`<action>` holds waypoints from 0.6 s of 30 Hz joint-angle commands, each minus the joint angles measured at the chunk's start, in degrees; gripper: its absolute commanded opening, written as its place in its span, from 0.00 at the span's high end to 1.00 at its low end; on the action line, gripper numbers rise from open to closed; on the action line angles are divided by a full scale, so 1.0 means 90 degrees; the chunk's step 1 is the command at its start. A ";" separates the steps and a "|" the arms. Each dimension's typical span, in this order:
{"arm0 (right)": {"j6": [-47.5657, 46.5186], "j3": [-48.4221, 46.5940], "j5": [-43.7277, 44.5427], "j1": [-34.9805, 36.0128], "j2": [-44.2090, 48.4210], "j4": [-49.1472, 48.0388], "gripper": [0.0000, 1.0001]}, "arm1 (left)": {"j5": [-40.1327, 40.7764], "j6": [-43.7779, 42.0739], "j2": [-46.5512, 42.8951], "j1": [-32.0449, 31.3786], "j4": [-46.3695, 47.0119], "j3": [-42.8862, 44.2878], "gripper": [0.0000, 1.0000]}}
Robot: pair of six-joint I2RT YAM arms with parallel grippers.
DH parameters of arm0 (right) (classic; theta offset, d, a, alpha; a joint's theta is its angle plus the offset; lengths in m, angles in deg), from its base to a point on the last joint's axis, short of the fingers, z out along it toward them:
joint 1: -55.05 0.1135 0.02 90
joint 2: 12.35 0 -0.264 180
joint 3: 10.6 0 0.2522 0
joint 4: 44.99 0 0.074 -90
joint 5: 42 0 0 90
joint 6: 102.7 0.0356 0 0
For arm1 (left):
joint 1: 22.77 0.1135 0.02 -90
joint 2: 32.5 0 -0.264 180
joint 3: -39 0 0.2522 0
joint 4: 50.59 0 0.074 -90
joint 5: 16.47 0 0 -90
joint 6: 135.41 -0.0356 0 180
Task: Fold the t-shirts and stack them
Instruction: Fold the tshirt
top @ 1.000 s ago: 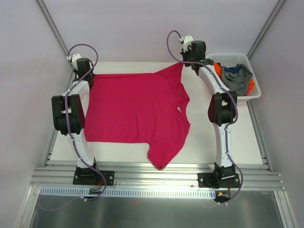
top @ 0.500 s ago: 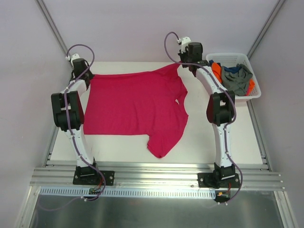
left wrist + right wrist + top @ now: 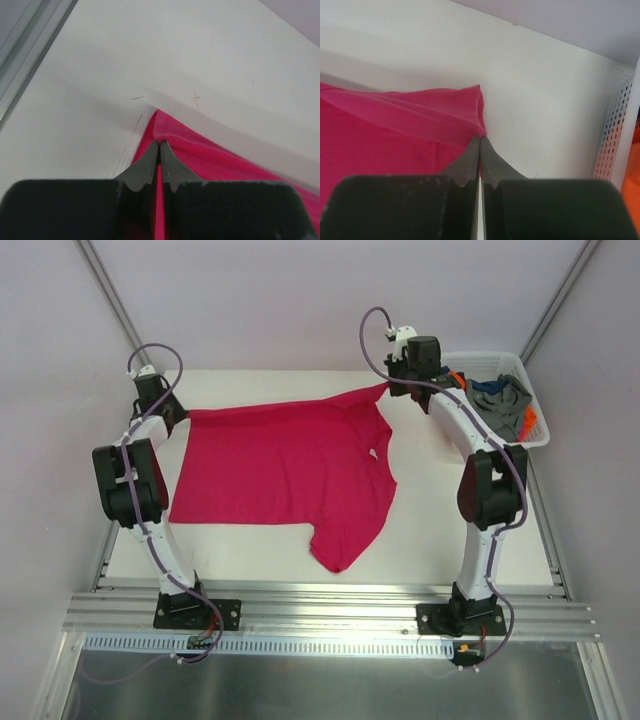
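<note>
The magenta-pink t-shirt (image 3: 285, 465) lies spread across the white table, its far edge pulled taut between both arms. My left gripper (image 3: 180, 412) is shut on the shirt's far left corner (image 3: 161, 131), its fingertips (image 3: 150, 159) pinching the cloth. At the far right, my right gripper (image 3: 392, 388) is shut on the sleeve tip (image 3: 470, 112), which is lifted a little off the table. One sleeve hangs toward the near edge (image 3: 340, 545). Grey, orange and dark blue t-shirts (image 3: 500, 403) lie bundled in the basket.
The white plastic basket (image 3: 538, 435) stands at the far right corner, close beside the right arm; its perforated wall (image 3: 615, 145) shows in the right wrist view. A metal rail (image 3: 320, 605) runs along the near edge. Grey walls enclose the table.
Both arms have shifted slightly toward the near edge, stretching the shirt's far edge. Neither gripper moved far to the side. The shirt's near edge slid away from the front.
</note>
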 commanded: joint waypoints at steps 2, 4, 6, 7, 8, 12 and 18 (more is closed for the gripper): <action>0.0503 0.0581 -0.0103 0.0061 0.0830 0.0184 0.99 | -0.0292 -0.0271 -0.0600 0.0068 -0.0160 -0.0195 1.00; 0.0747 0.0904 -0.0132 0.0071 0.1074 0.0204 0.99 | -0.0302 -0.0291 -0.0649 0.0107 -0.0219 -0.0254 1.00; 0.0884 0.1304 -0.0142 0.0130 0.1269 0.0233 0.99 | -0.0311 -0.0291 -0.0728 0.0136 -0.0258 -0.0342 1.00; 0.0904 0.1403 -0.0113 0.0159 0.1318 0.0272 0.99 | -0.0331 -0.0291 -0.0737 0.0146 -0.0287 -0.0362 1.00; 0.0913 0.1510 -0.0064 0.0188 0.1348 0.0292 0.99 | -0.0360 -0.0320 -0.0767 0.0156 -0.0307 -0.0401 1.00; 0.1060 0.1814 -0.0054 0.0208 0.1485 0.0496 0.99 | -0.0380 -0.0437 -0.0854 0.0156 -0.0414 -0.0518 1.00; 0.1382 0.2253 -0.0093 0.0247 0.1748 0.0740 0.99 | -0.0341 -0.0505 -0.1108 0.0175 -0.0541 -0.0918 1.00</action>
